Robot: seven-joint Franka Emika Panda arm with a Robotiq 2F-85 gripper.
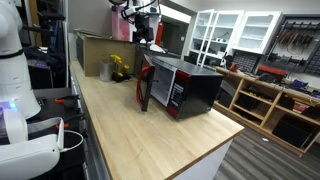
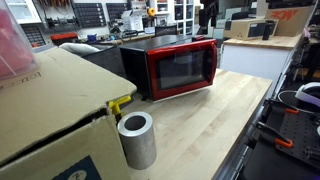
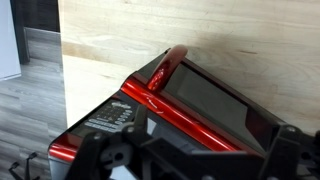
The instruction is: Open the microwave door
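Plainly ajar, the microwave door (image 1: 146, 88) swings out from the front of the microwave (image 1: 195, 88). Its red frame and dark outer face are turned toward the far end of the counter (image 1: 130, 140). In the wrist view the door's (image 3: 165, 68) glossy red edge stands out from the microwave's (image 3: 205, 112) body, with a gap behind it. The keypad panel (image 3: 108, 122) lies lower left in that view. In an exterior view the microwave (image 2: 170, 65) is seen almost front on, so how far the door stands out is hard to judge.

The microwave sits about midway along the wooden counter, close to one long edge. The gripper (image 3: 190, 162) hangs above it with its jaws spread wide. The two dark fingers (image 3: 95, 160) sit at the bottom corners of the wrist view with nothing between them and touch nothing.

Toward the counter's far end in an exterior view stands a brown cardboard box (image 1: 95, 50). A small yellow object (image 1: 120, 68) lies between it and the microwave. A grey cylinder (image 2: 137, 140) stands upright just beside the box (image 2: 50, 115).
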